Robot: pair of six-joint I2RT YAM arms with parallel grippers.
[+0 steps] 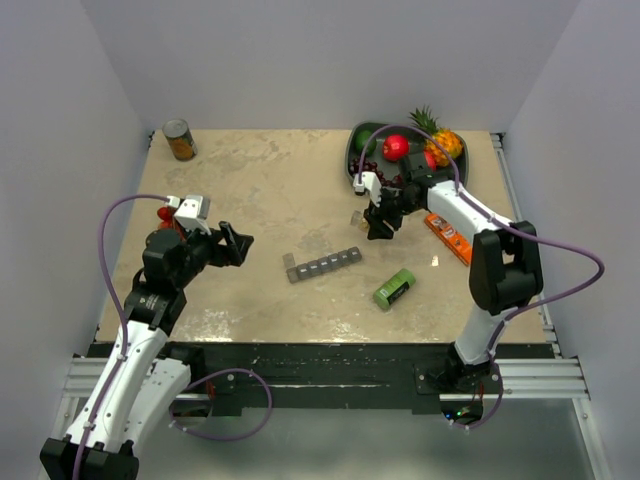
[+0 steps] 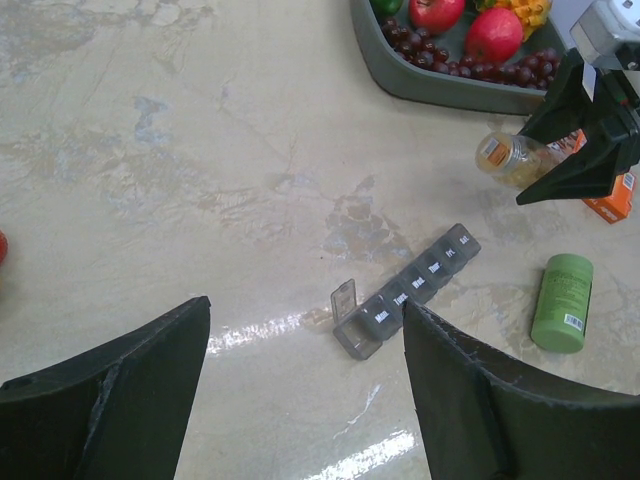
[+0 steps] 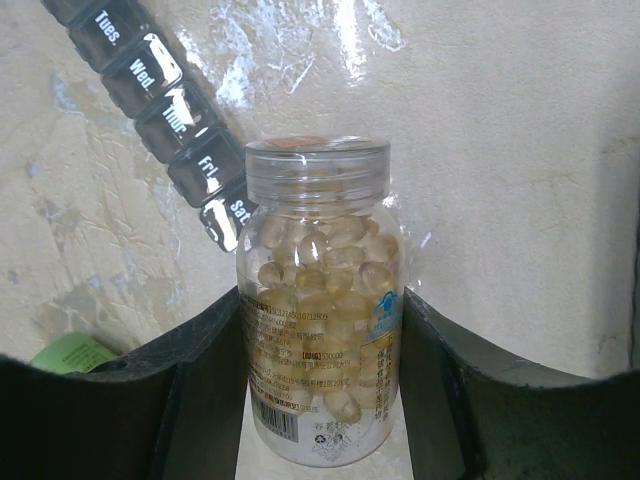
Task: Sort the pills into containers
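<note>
- We find the grey containers (image 1: 323,265) on a mottled beige table (image 1: 260,180), with one end lid raised.
- Right of them, the right gripper (image 1: 380,226) clamps a clear bottle (image 3: 318,300) of pills (image 3: 320,262).
- Left of them, the left gripper (image 1: 240,243) hangs with its jaws wide apart.
- Pale walls (image 1: 330,50) enclose the table.

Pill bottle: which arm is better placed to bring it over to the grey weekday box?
Right. The right fingers grip the pill bottle, near the Sat end of the weekday box. The left fingers stand open and empty beyond its other end.
</note>
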